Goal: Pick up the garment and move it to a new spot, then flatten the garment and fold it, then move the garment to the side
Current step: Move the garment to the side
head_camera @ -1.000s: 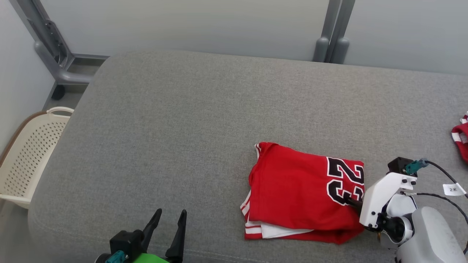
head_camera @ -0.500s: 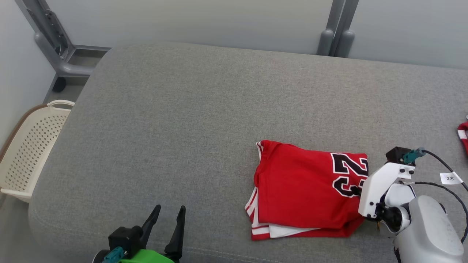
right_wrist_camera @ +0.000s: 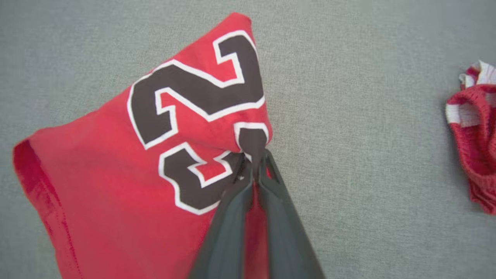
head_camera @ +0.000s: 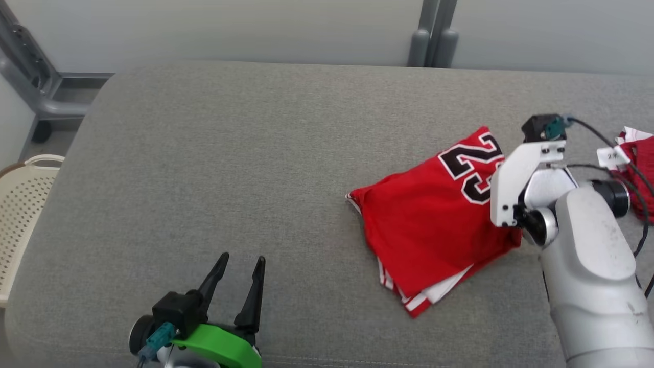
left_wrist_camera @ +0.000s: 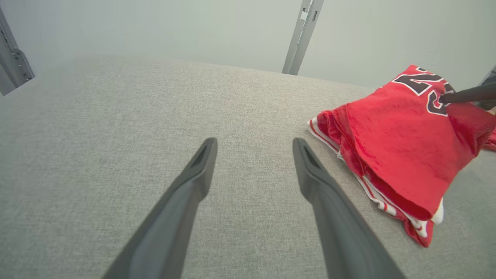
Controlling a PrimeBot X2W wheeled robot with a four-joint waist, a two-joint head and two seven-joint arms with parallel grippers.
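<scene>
The garment (head_camera: 429, 225) is a folded red jersey with a black "23", lying on the grey cushion (head_camera: 230, 153) right of centre. Its numbered edge is raised off the cushion; the lower white-striped layers still rest on it. My right gripper (right_wrist_camera: 254, 162) is shut on that raised edge, pinching cloth beside the number in the right wrist view. In the head view its fingers are hidden behind the white wrist bracket (head_camera: 516, 179). In the left wrist view the garment (left_wrist_camera: 403, 155) shows at the right. My left gripper (head_camera: 242, 260) is open over bare cushion at the lower left, holding nothing (left_wrist_camera: 255, 145).
A second red garment (head_camera: 641, 174) lies at the cushion's right edge, just beyond my right arm (right_wrist_camera: 476, 147). A cream perforated basket (head_camera: 20, 214) stands on the floor off the cushion's left end. Grey posts (head_camera: 431, 36) rise behind the far edge.
My right gripper has shut on the jersey's numbered edge and lifted it up and away, tilting the garment. The head camera has also shifted. The left gripper stays open.
</scene>
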